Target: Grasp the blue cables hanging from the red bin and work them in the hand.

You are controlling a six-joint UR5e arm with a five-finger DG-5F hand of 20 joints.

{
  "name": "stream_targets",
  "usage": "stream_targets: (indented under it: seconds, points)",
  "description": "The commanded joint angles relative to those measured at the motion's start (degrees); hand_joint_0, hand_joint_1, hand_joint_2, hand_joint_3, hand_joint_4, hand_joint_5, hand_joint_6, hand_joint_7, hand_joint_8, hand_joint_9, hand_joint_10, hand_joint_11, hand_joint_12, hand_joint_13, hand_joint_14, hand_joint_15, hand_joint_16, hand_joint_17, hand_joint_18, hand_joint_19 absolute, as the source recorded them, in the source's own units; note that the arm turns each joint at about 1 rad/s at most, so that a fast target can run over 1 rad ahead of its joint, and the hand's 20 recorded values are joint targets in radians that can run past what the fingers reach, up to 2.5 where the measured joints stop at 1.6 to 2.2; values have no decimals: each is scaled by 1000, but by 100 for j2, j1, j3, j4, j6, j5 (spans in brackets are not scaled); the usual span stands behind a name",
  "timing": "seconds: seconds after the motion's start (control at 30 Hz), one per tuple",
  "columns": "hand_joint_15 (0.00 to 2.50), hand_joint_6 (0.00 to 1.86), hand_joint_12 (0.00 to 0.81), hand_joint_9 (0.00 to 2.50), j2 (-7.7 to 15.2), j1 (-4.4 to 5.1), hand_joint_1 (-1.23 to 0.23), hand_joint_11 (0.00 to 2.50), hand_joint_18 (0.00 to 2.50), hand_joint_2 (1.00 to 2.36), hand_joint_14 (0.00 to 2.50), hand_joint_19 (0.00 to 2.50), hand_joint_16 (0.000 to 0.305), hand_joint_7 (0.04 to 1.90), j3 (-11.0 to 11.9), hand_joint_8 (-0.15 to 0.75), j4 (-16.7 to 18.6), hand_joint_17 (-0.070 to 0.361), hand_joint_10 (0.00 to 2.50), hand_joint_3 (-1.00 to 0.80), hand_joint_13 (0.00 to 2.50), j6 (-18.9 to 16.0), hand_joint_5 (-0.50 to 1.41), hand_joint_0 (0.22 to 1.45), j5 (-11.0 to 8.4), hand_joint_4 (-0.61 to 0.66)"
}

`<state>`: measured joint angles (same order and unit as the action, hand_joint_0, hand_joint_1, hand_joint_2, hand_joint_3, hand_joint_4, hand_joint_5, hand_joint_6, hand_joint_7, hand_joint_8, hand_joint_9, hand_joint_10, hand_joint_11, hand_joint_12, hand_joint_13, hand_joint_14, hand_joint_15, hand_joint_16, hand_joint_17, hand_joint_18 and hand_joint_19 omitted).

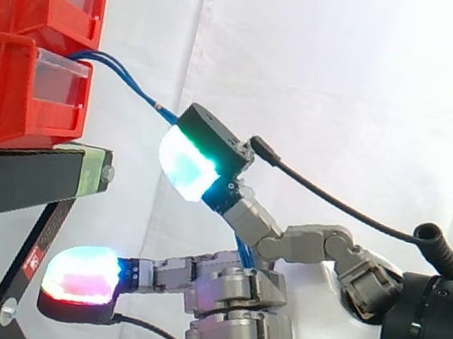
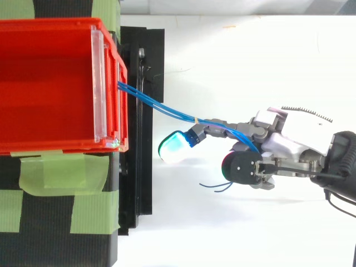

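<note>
Seen from my remote console: thin, glossy blue cables point(image 1: 128, 82) stretch from the stacked red plastic bins point(image 1: 13, 90) on the black metal stand point(image 1: 8, 172) into the jointed metal hand point(image 1: 241, 289). Its curled fingers clasp them behind a blocky, cyan-glowing pad point(image 1: 189, 161).

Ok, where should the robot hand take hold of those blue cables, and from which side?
On the free span of the blue cables midway between the red bin and the robot hand: it runs bundled and straight there. Come from the side away from the bin, where nothing blocks.
</note>
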<state>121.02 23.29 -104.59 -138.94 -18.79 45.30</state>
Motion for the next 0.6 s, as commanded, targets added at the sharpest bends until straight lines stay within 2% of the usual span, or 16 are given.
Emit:
stream_targets:
  seconds: [0.0, 0.13, 0.4, 0.57]
  points:
    - [1662, 14, 463, 1117, 0, 0, -535, 2500, 1490, 1000, 2500, 1603, 59, 927, 0, 376, -1, 132, 2500, -1000, 1179, 24, 219, 766, -3, 375]
    - [1665, 14, 460, 1120, -9, 0, -535, 2500, 1492, 1000, 2500, 1591, 58, 930, 0, 385, -1, 131, 2500, -1000, 1177, 33, 218, 765, -3, 373]
    - [1917, 14, 510, 1034, 0, 0, -541, 2500, 1413, 1000, 2500, 1604, 61, 936, 0, 472, -1, 137, 2500, -1000, 1091, 24, 205, 762, -3, 359]
    - [1922, 13, 521, 983, -9, 0, -542, 2500, 1390, 1000, 2500, 1543, 61, 937, 0, 470, -1, 137, 2500, -1000, 1042, 33, 197, 757, -3, 361]
